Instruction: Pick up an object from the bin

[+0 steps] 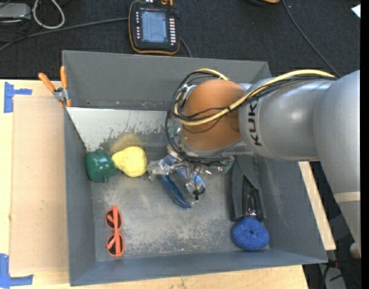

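We note the gripper [183, 176] low at mid-bin over a slim blue strip [175, 196], its grip we cannot tell, lumpy yellow piece [130, 161] near.

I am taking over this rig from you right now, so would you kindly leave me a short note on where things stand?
Tool: low in the middle of the bin, over the upper end of a long blue thing. I cannot confirm that it has a hold on it.
Other things: green lump and yellow lump side by side at the left; red glasses front left; black thing, perhaps a stapler, with a blue ball below it, front right.
Done: the tool is down among the things.
Left: secure one thing and lift it out.
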